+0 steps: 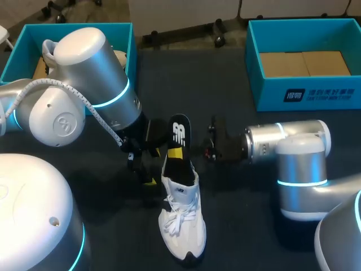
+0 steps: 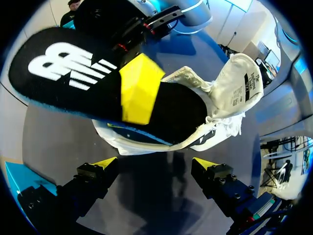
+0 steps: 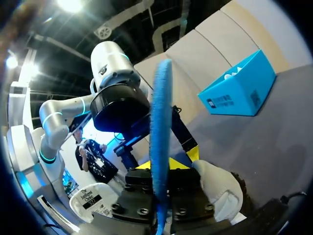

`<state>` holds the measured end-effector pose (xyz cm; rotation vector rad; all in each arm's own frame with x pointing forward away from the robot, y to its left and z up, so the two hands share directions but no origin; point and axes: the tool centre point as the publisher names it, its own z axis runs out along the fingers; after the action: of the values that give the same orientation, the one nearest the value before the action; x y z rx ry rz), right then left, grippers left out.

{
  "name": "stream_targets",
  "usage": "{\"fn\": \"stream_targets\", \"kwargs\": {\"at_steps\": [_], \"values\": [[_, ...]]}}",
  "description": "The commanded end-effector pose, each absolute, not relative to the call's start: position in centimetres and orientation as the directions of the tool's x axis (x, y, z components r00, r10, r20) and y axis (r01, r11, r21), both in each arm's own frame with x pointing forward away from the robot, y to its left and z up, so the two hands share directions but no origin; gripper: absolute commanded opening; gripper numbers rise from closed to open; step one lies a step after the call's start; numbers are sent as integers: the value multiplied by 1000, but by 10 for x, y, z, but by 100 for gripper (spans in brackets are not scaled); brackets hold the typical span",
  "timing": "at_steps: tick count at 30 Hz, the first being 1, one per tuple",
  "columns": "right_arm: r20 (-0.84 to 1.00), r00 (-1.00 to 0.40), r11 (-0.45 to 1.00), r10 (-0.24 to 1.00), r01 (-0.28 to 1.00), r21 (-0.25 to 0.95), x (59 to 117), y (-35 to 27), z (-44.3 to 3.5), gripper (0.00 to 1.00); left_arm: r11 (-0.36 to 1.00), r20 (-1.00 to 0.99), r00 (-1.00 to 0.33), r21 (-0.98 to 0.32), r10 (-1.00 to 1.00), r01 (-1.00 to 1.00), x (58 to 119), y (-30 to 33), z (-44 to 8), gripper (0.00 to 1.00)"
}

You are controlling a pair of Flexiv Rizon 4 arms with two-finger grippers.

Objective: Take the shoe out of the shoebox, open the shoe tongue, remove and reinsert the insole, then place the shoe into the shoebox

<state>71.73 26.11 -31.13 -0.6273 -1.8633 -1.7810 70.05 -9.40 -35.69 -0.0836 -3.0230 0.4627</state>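
Note:
A white shoe (image 1: 181,220) lies on the dark table with its toe toward the front edge and its tongue (image 2: 242,81) folded open. The black insole (image 1: 179,134) stands upright with its lower end in the shoe's opening. My right gripper (image 1: 179,153) is shut on the insole, seen edge-on between its fingers in the right wrist view (image 3: 160,147); one yellow fingertip (image 2: 139,90) presses its black face. My left gripper (image 2: 155,164) is open and holds nothing, just left of the shoe's heel (image 1: 148,169), pointing down.
A teal shoebox (image 1: 121,34) stands at the back left, partly behind my left arm, with something white inside. A second teal box (image 1: 299,93) with a cardboard floor stands at the back right. Bare table (image 1: 242,226) lies to the right of the shoe.

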Motion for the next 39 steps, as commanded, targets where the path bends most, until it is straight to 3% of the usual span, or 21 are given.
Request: {"fn": "stream_targets", "kwargs": {"at_steps": [1,24,25,26,27,28,39], "values": [[634,-774,49,2,633,773,716,265,-315,0,953,72,-995,-300,67,42,701,-94,-358,100],[710,-704,133,-20,702,699,684,261,-352,0,953,72,-995,-300,67,42,701,-94,-358,100],[706,-708,134,-20,698,703,684,262,-349,5,953,72,-995,-300,67,42,701,-94,-358,100],[701,-713,136,-20,693,708,684,262,-347,22,953,72,-995,-300,67,42,701,-94,-358,100],[696,-718,138,-20,688,713,685,263,-344,32,953,72,-995,-300,67,42,701,-94,-358,100],[689,-724,140,-19,681,719,685,263,-342,35,953,72,-995,-300,67,42,701,-94,-358,100],[629,-777,142,-9,622,770,695,265,-319,30,953,72,-995,-300,67,42,701,-94,-358,100]]}}
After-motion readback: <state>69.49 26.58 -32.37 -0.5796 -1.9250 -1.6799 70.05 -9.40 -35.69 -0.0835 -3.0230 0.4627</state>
